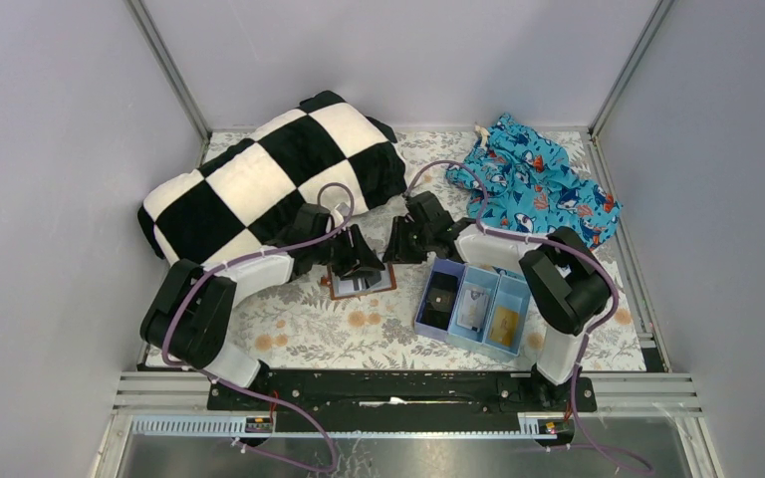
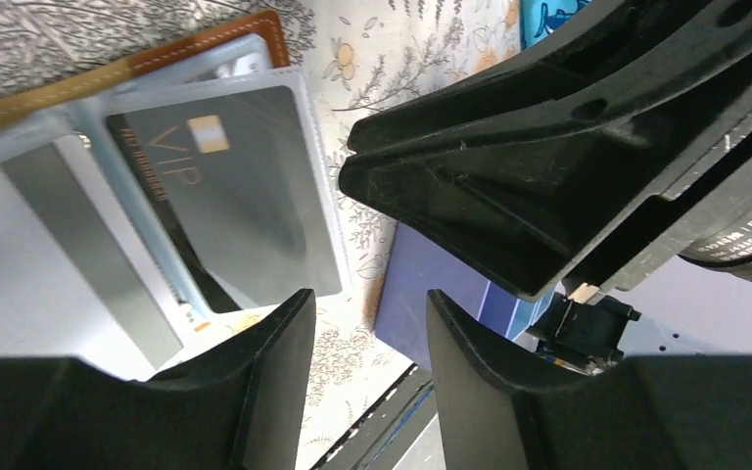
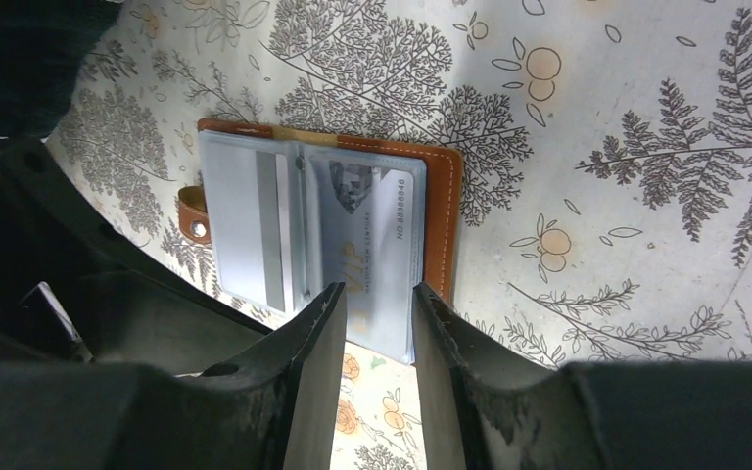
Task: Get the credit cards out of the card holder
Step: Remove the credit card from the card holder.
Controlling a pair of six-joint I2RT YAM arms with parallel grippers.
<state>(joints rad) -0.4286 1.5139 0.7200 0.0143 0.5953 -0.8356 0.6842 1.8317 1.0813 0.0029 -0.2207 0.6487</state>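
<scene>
Top view alone shows cards in tray (image 1: 455, 341), nearest: pale card (image 1: 473, 307) in middle compartment, orange-gold card (image 1: 504, 324) in right one, long axes near-to-far. Just left of tray, card holder (image 1: 379, 283) lies open flat on table, long axis left-right, partly under left gripper (image 1: 354, 264). Wrist views alone show grey VIP card (image 2: 235, 196) inside clear sleeve and snap tab (image 3: 194, 217) on one short end. Left gripper jaws partly apart, empty. Right gripper (image 3: 377, 294) jaws narrowly apart, empty, above sleeve. Farthest: checkered pillow (image 1: 269, 179).

Brown card holder (image 3: 289, 211), black-and-white checked pillow (image 1: 279, 174), light blue tray (image 1: 426, 305), floral tablecloth (image 1: 309, 329) (grey ferns, orange fruit)
</scene>
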